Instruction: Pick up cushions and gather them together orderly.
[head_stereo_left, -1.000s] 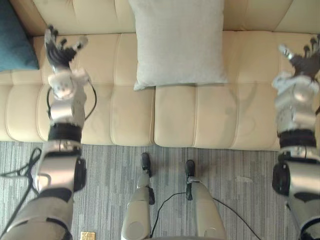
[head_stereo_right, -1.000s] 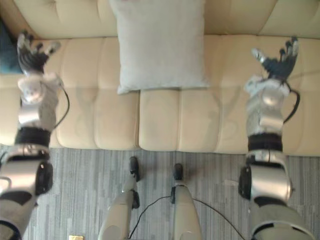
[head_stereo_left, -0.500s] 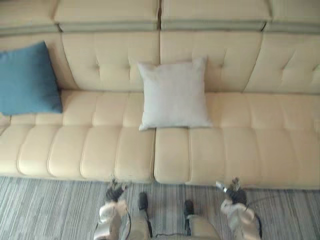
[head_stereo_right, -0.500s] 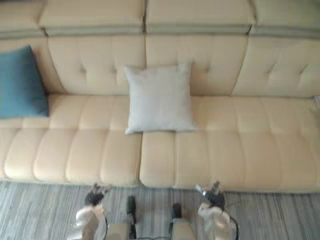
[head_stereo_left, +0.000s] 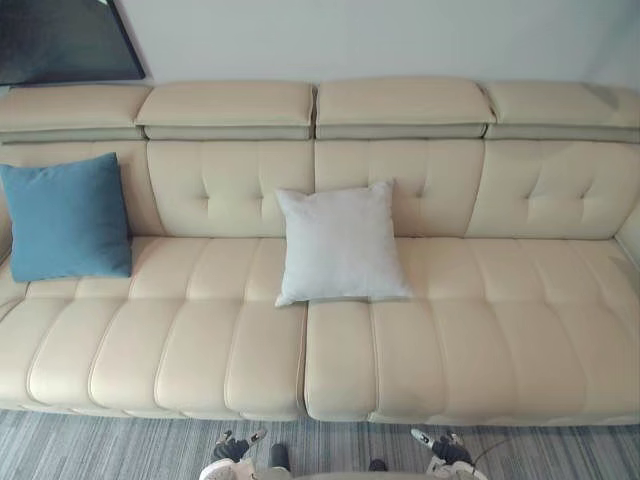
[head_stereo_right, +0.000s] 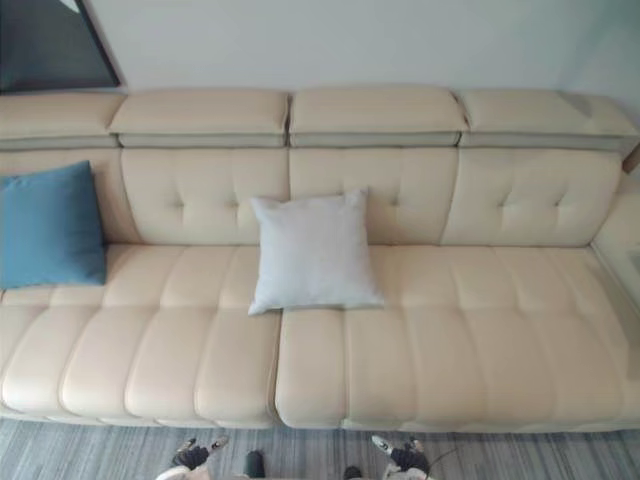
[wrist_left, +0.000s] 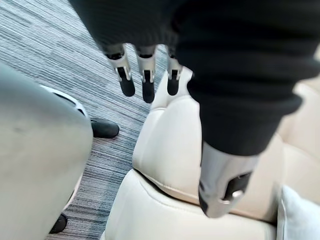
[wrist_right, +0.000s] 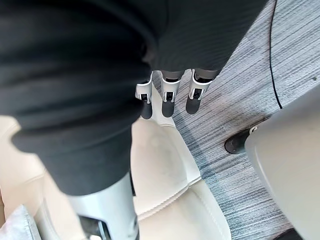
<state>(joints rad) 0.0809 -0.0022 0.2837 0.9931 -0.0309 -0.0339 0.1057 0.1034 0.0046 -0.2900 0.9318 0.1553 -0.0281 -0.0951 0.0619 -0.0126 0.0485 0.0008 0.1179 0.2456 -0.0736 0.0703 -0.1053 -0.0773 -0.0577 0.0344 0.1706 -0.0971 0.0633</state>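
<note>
Now left hand (head_stereo_left: 232, 447) and right hand (head_stereo_left: 445, 448) have drawn back off the sofa (head_stereo_left: 450, 330), fingers (wrist_left: 148, 92) straight and empty.

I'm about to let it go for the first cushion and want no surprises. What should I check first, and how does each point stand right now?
1. Left hand free, fingers straight: ok.
2. Right hand free, fingers straight: ok.
3. Both cushions visible: blue cushion at the sofa's left end, light grey cushion mid-sofa: ok.
4. Cushions together: not ok, bare seat lies between them.
5. Hands near a cushion: not ok, both are low by the sofa's front edge.
6. Cushions leaning on the backrest: ok.
</note>
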